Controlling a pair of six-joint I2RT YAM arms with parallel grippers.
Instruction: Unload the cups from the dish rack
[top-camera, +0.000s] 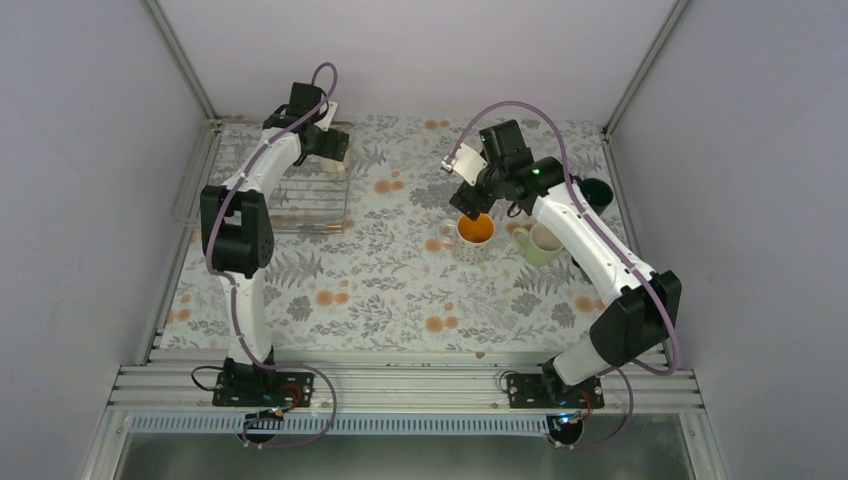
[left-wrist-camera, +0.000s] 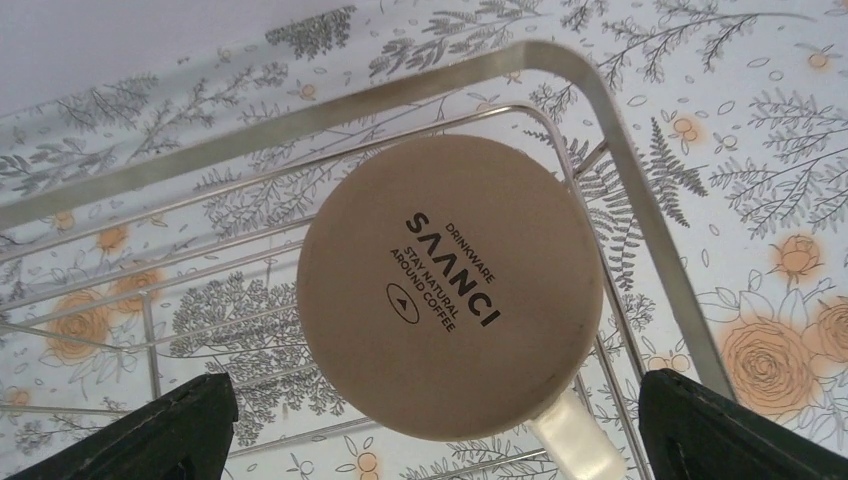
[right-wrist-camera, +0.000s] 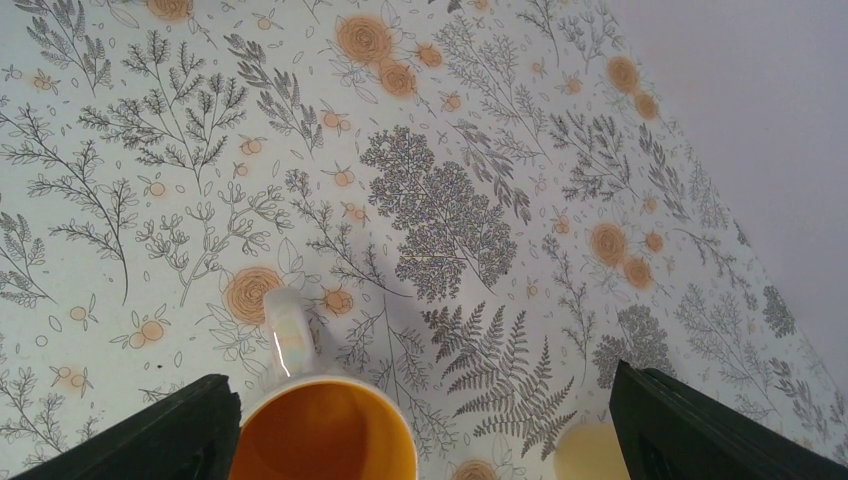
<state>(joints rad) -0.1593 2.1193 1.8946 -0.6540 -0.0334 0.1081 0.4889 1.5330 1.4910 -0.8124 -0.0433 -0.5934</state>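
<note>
The see-through dish rack (top-camera: 310, 200) stands at the far left. One cream-white cup (left-wrist-camera: 450, 300) sits upside down in it, base up with black lettering, near the rack's silvery corner frame (left-wrist-camera: 620, 130). My left gripper (top-camera: 330, 148) hovers over that cup, open, one finger to each side (left-wrist-camera: 432, 385). The patterned cup with orange inside (top-camera: 476, 230) stands upright on the table. My right gripper (top-camera: 470, 205) is open just above it (right-wrist-camera: 420, 385), and the cup (right-wrist-camera: 325, 435) is near its left finger. A pale green cup (top-camera: 538, 243) and a dark green cup (top-camera: 597, 190) stand to the right. No yellow cup shows.
The table has a floral cloth (top-camera: 380, 290). Grey walls close in the back and both sides. A pale round rim (right-wrist-camera: 590, 455) shows by my right gripper's right finger. A metal rail (top-camera: 400, 385) runs along the near edge.
</note>
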